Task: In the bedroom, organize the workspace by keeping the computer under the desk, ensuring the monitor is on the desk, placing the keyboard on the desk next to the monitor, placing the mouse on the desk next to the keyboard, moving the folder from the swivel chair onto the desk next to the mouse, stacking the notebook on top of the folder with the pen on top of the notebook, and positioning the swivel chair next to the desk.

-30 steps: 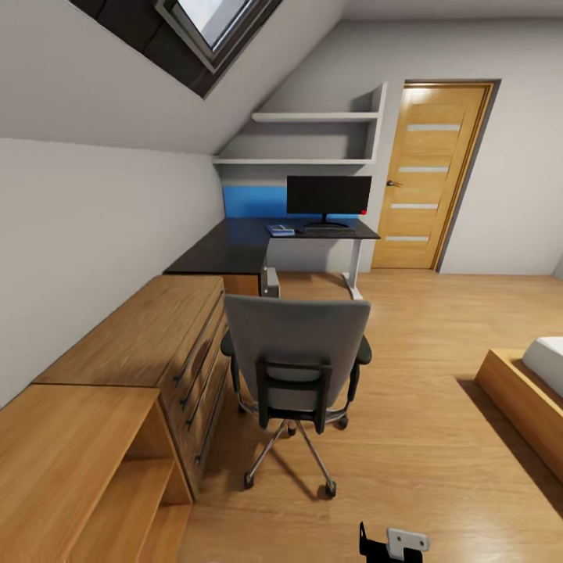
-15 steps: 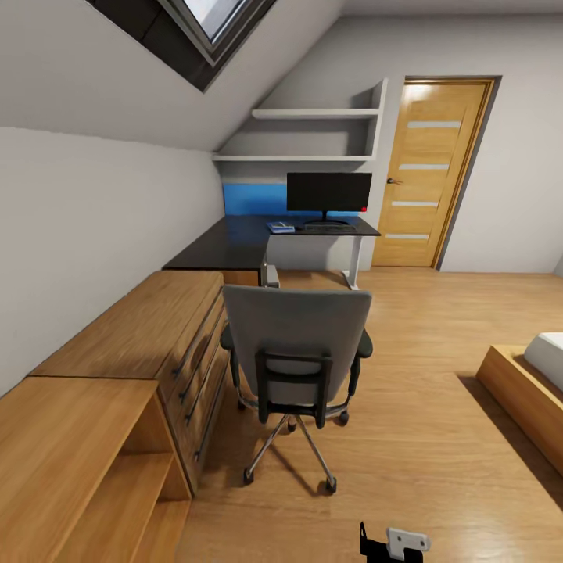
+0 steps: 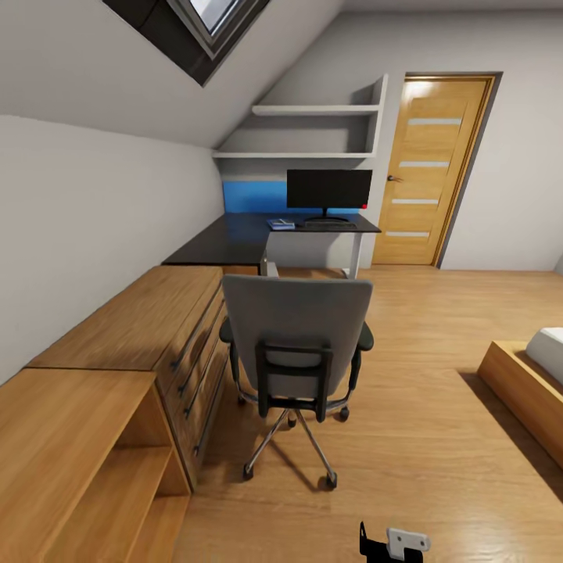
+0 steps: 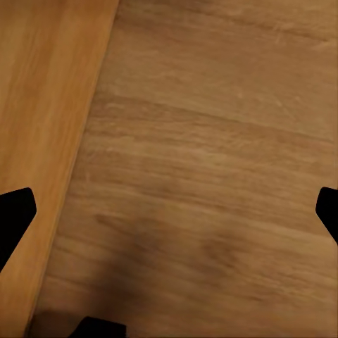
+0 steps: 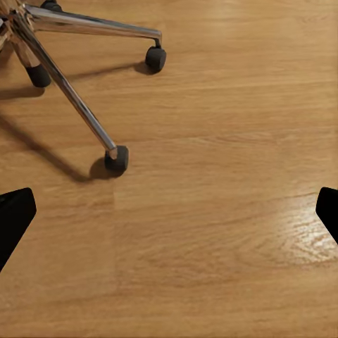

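- Hanging low over the wooden floor [image 5: 211, 232], both grippers are spread: dark fingertips [image 4: 14, 218] sit at opposite edges of the left wrist view, and likewise in the right wrist view [image 5: 14, 218], nothing between them.
- The right wrist view catches the swivel chair's chrome legs and castors [image 5: 116, 158]; the left wrist view catches the cabinet's side [image 4: 42, 127].
- The swivel chair [image 3: 295, 344] stands beside the drawers [image 3: 191, 344], its back to the camera and hiding the seat, so I cannot tell whether the folder lies there.
- On castors it should roll easily; push at the stiff backrest.
- Farthest, the desk [image 3: 234, 238] carries the monitor [image 3: 328, 190].
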Robot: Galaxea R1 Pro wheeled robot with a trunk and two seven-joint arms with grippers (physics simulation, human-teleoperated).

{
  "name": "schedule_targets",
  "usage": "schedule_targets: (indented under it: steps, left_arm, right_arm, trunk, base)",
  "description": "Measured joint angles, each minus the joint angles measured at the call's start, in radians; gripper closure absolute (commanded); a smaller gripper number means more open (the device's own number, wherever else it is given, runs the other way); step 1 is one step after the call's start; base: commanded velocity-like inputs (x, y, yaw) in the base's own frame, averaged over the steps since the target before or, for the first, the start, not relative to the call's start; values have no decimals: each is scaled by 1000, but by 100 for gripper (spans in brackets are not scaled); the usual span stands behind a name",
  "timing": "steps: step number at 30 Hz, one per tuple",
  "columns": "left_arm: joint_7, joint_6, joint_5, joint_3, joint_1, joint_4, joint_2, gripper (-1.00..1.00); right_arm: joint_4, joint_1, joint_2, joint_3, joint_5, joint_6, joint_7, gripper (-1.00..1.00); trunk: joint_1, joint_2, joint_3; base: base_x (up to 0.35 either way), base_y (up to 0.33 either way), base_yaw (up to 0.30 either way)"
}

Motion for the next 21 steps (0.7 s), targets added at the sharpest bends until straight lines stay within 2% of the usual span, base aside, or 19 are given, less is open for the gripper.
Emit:
schedule_targets:
  steps: [21]
  left_arm:
    - [-1,1,0,0,0,3,0,-100]
  right_arm:
    - [19,0,1,2,3,0,1,-100]
  trunk:
    - [81,-147,-66]
  base:
    - [0,0,0]
